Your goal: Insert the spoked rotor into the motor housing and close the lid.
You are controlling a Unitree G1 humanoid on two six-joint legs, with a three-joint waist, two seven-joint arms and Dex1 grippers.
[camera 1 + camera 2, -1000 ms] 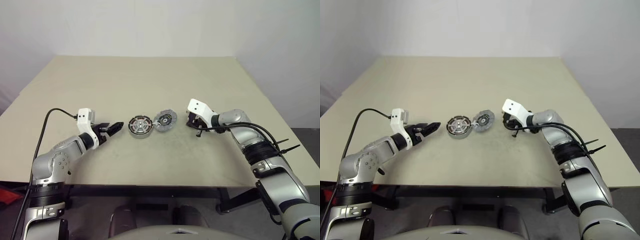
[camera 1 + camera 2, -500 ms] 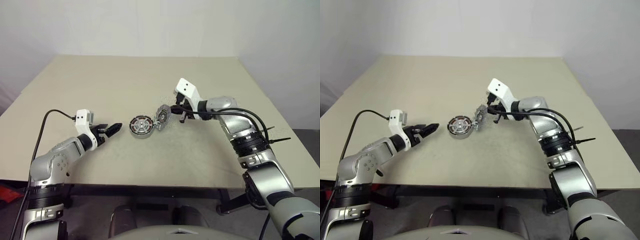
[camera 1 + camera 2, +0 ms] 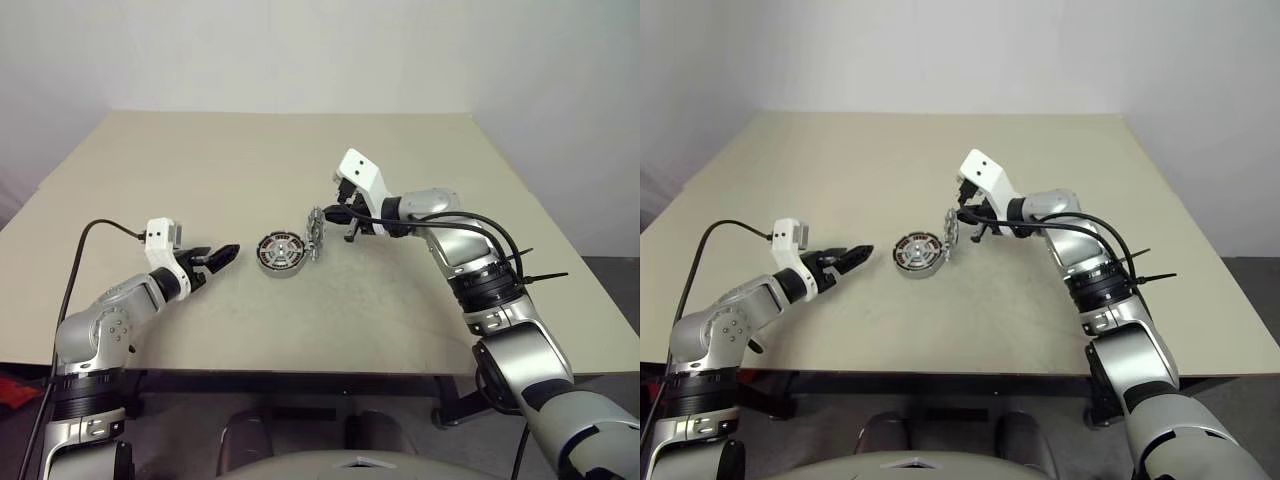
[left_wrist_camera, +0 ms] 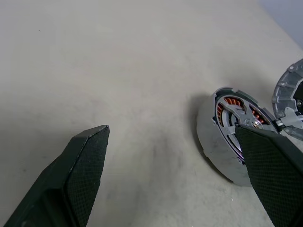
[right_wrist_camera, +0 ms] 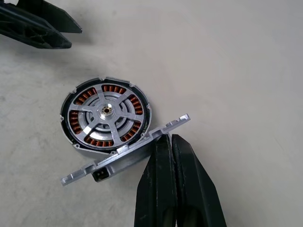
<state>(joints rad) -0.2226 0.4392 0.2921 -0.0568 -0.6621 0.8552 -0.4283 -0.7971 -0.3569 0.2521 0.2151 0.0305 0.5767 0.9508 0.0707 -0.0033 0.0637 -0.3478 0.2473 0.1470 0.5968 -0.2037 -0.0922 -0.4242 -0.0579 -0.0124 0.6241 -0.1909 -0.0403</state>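
The motor housing (image 3: 280, 252) lies flat mid-table, its copper coils ringing a silver hub (image 5: 105, 111). I cannot make out the spoked rotor apart from the housing: a silver spoked face fills the middle of the coils. The lid (image 3: 316, 233) stands almost on edge at the housing's right side, joined to its rim (image 5: 128, 153). My right gripper (image 3: 338, 221) is shut, and its fingertips (image 5: 163, 142) press against the lid's raised edge from behind. My left gripper (image 3: 222, 254) hovers open just left of the housing (image 4: 227, 137), holding nothing.
The beige table (image 3: 250, 160) stretches well beyond the parts on every side. A black cable (image 3: 85, 250) runs from my left wrist off the table's front edge.
My right gripper has swung left and upward, tipping the lid from lying flat on the table to standing on edge beside the housing. The left gripper has stayed put.
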